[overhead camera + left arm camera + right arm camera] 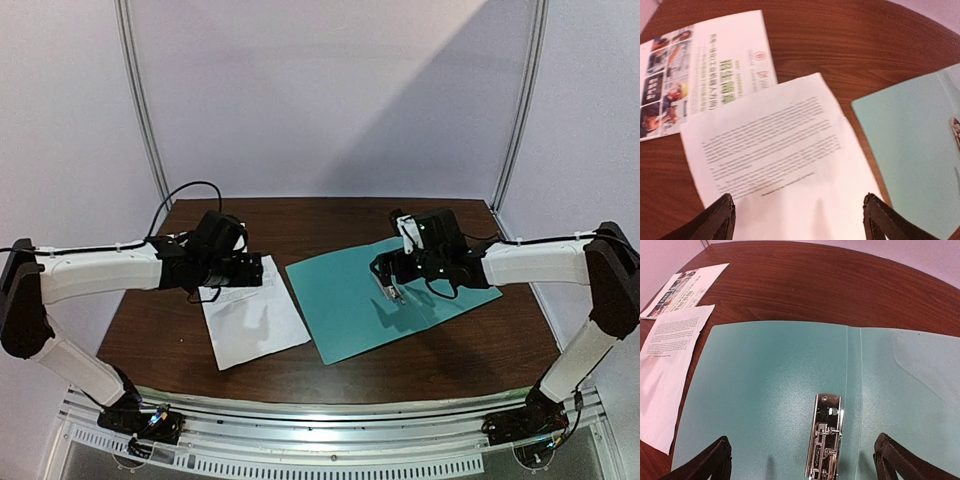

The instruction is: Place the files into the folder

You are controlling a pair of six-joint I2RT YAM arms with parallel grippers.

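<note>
The teal folder (pixel 350 300) lies open and flat on the table, its metal clip (pixel 825 440) beside the spine crease. My right gripper (pixel 802 455) hovers open over the clip, one finger to each side, holding nothing. Left of the folder (pixel 765 375) lies the white text sheet (pixel 775 145), overlapping the colourful sheet with green print (pixel 700 70). My left gripper (pixel 799 212) hangs open above the text sheet with nothing between its fingers. The top view shows the left gripper (pixel 250 270) over the white sheet (pixel 255 320) and the right gripper (pixel 385 275) over the folder's middle.
The dark wooden table (pixel 330 215) ends at a metal rail (pixel 330 410) in front. White booth walls stand close behind and on both sides. A clear pocket (pixel 925 360) sits on the folder's right flap.
</note>
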